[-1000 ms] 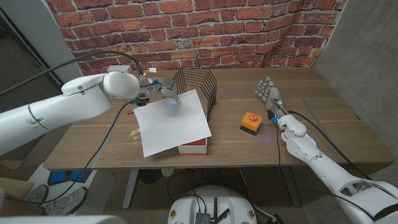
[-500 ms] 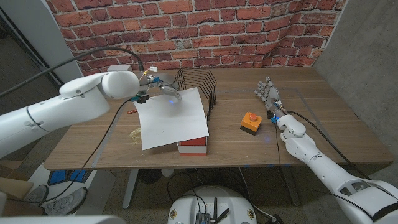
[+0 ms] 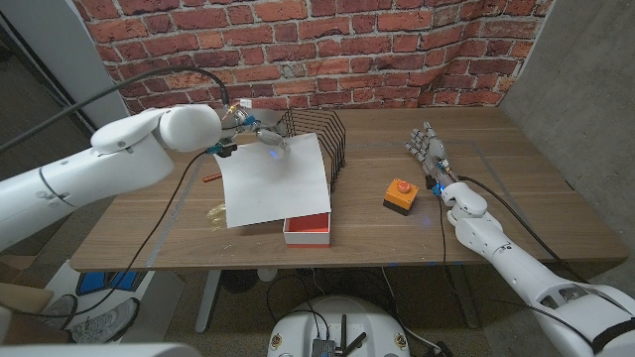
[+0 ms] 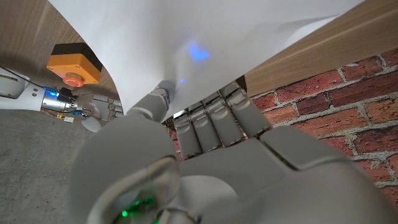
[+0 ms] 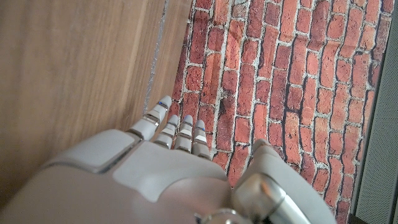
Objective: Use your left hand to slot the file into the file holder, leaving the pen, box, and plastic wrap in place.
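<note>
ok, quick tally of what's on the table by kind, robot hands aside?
File (white sheet): 1, gripped by the left hand
Wire file holder: 1
Red and white box: 1
Orange block with red button: 1
Pen: 1
Clear plastic wrap: 1
Total: 6

The file (image 3: 274, 181) is a plain white sheet with a small blue glow near its far edge. The file holder (image 3: 316, 134) is black wire. The box (image 3: 308, 229) is red with a white rim. An orange block (image 3: 399, 195) carries a red button. The desk (image 3: 516, 198) is brown wood grain, and the wall (image 3: 327, 50) behind is red brick with pale mortar. Both arms are white, the right hand (image 3: 428, 151) grey.
</note>
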`<state>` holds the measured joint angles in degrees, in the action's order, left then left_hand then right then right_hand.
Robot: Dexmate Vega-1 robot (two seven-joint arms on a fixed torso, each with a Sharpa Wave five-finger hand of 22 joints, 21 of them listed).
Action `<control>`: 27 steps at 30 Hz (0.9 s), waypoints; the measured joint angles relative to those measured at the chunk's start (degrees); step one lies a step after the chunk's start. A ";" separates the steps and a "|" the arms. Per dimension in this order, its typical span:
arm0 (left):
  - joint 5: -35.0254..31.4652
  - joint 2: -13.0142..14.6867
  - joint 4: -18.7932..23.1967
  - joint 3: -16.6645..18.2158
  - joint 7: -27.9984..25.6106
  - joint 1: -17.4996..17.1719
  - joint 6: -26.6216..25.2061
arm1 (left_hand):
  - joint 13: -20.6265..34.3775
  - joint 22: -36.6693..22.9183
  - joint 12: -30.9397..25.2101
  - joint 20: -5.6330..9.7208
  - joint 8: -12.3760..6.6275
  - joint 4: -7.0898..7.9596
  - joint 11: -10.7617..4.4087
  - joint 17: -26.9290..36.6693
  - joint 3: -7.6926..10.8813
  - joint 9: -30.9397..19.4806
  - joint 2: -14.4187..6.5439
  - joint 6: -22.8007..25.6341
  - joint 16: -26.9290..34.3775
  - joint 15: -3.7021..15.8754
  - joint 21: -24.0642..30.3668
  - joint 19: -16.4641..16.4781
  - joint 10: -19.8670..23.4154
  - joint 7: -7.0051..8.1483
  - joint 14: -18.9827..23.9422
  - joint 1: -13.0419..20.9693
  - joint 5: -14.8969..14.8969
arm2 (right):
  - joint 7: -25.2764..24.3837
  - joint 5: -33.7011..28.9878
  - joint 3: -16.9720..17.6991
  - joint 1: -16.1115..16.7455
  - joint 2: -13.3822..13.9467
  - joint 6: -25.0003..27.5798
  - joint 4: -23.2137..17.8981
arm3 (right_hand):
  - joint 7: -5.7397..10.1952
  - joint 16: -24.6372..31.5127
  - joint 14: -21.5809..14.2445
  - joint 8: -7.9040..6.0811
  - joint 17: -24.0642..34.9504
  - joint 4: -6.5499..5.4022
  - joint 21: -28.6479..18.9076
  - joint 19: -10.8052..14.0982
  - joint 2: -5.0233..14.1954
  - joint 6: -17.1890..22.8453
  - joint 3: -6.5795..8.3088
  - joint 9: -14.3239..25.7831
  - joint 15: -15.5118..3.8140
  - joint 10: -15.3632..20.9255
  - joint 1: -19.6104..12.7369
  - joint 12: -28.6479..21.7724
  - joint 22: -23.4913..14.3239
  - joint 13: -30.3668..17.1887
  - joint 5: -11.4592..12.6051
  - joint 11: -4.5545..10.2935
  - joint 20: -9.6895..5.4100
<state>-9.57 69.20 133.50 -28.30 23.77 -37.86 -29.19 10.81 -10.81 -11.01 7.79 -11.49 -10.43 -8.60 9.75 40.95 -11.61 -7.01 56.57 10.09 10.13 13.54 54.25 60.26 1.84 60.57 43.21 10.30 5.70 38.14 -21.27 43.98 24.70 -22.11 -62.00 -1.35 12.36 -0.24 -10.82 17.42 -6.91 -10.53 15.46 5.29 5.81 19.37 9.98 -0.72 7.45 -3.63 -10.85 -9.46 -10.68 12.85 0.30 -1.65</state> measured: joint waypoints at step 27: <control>0.89 -2.71 -3.31 0.22 10.32 7.31 5.85 | -0.01 0.01 0.00 -0.01 0.01 0.00 -0.19 -0.01 0.00 0.01 -0.31 0.00 0.00 0.01 0.00 0.01 0.24 0.00 -0.40 -0.31 0.00 | 0.50 0.42 0.45 1.00 0.43 -0.37 -0.81 | 0.00 0.44 0.00 0.00 -0.01 0.23 0.00 -0.01 0.00 0.00 0.23 0.00 0.00 0.00 0.00 0.00 0.00 0.00 0.00 0.00 0.00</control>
<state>-8.68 66.49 130.18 -28.09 34.09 -30.55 -23.35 10.80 -10.81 -11.01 7.78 -11.49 -10.43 -8.80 9.73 40.94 -11.60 -7.32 56.57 10.09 10.13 13.54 54.26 60.49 1.84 60.16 42.90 10.30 6.20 38.57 -20.82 44.98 25.13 -22.48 -62.81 -1.35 12.80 -0.24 -10.82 17.42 -6.68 -10.53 15.46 5.29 5.81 19.60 9.98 -0.72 7.45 -3.63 -10.85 -9.46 -10.68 12.85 0.30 -1.65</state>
